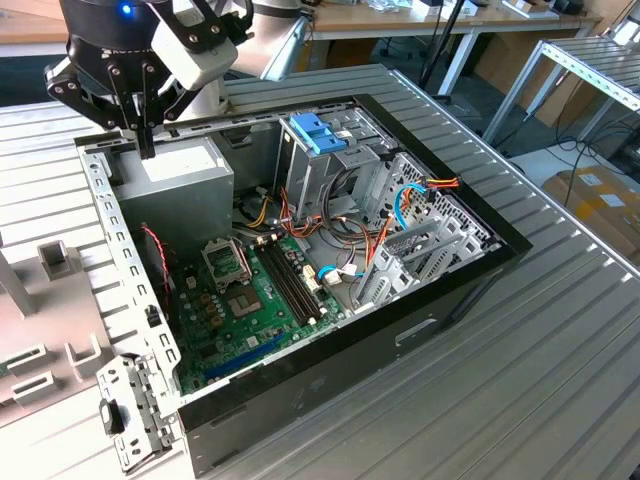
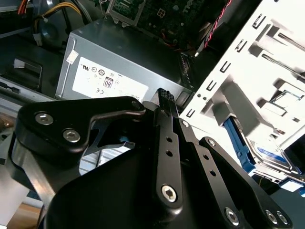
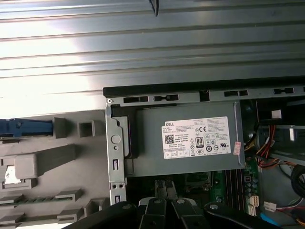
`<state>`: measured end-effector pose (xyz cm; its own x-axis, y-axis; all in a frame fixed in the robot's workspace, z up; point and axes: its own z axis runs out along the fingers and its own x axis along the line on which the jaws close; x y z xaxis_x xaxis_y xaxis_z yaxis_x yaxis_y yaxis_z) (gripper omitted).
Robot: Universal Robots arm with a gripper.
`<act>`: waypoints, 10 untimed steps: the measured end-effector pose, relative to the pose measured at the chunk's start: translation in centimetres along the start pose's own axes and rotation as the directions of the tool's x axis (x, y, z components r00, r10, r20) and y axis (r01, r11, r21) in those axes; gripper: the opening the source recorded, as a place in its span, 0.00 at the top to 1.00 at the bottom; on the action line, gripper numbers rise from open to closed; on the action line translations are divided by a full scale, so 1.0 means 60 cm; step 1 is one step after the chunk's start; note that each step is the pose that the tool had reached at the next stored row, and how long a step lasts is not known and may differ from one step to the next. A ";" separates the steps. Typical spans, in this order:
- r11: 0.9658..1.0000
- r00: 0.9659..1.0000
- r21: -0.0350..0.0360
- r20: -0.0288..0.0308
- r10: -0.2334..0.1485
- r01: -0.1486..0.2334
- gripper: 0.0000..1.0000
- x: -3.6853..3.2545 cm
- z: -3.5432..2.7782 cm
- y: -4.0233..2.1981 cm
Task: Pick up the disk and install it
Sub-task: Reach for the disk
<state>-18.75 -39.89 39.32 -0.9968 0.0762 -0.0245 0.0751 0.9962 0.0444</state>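
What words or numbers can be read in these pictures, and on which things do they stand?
Sticker on the power supply: "DELL" and an "80" mark; the rest too small to quote safely.
Label on the disk: blurred, unreadable.

Bright overhead light, white glare across the ribbed table [image 3: 143, 52], dim shadow inside the computer case [image 1: 350, 362]

Exterior view raised, off the bench [image 1: 560, 330], looking down into the open computer case [image 1: 330, 380], both wrist views close above its power supply [image 3: 190, 138], second seemingly steeply tilted.
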 end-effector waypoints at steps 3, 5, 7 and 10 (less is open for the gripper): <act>1.000 1.000 0.000 0.000 0.000 0.000 0.89 0.002 0.000 0.000; 1.000 1.000 0.000 0.000 0.000 0.000 0.89 0.005 0.000 0.000; 1.000 1.000 0.000 0.000 0.000 0.000 0.89 0.006 0.000 -0.001; 1.000 1.000 0.000 0.000 0.000 0.000 0.89 0.008 0.000 -0.001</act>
<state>-19.24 -39.89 39.32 -0.9968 0.0762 -0.0244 0.0751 0.9962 0.0443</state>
